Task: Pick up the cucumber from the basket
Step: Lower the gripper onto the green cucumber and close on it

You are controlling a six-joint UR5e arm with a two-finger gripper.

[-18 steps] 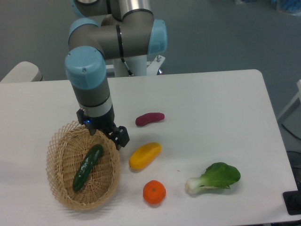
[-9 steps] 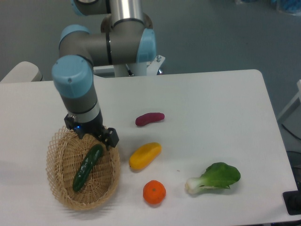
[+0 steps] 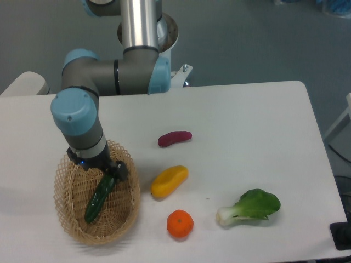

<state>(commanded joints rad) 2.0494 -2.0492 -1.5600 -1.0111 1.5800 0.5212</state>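
The dark green cucumber [image 3: 97,199] lies slanted inside the oval wicker basket [image 3: 73,230] at the table's front left. My gripper [image 3: 100,171] hangs over the basket's far part, right above the cucumber's upper end. Its fingers are wide open, but I cannot tell whether they touch the cucumber.
On the white table right of the basket lie a purple sweet potato [image 3: 174,138], a yellow fruit [image 3: 169,181], an orange [image 3: 180,223] and a bok choy [image 3: 250,206]. The robot's base stands behind at the table's far edge.
The arm has swung left and down, from the basket's right rim to over its far part, above the cucumber's upper end. The cucumber has not moved.
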